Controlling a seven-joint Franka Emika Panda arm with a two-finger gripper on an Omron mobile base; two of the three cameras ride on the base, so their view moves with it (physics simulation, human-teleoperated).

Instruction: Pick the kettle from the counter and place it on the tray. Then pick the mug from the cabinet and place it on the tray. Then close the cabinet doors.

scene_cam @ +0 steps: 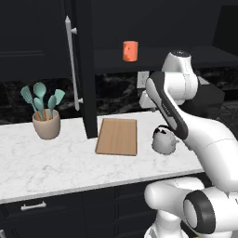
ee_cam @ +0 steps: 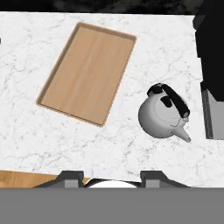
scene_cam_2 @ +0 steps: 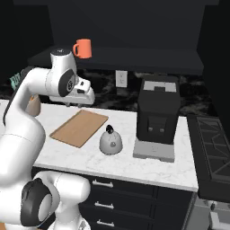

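In the hand view the grey kettle (ee_cam: 164,116) sits on the marble counter (ee_cam: 52,144) at centre right, just right of the empty wooden tray (ee_cam: 87,72). The gripper (ee_cam: 111,177) at bottom centre has jaws parted, holding nothing; the kettle lies up and right of it, its dark handle running diagonally

The white arm rose from its base, bent at the elbow and reached forward, its hand held high above the counter (scene_cam: 56,158) and facing down. The gripper (ee_cam: 111,176) hung empty, its two dark fingertips (ee_cam: 70,176) standing apart with nothing between them.
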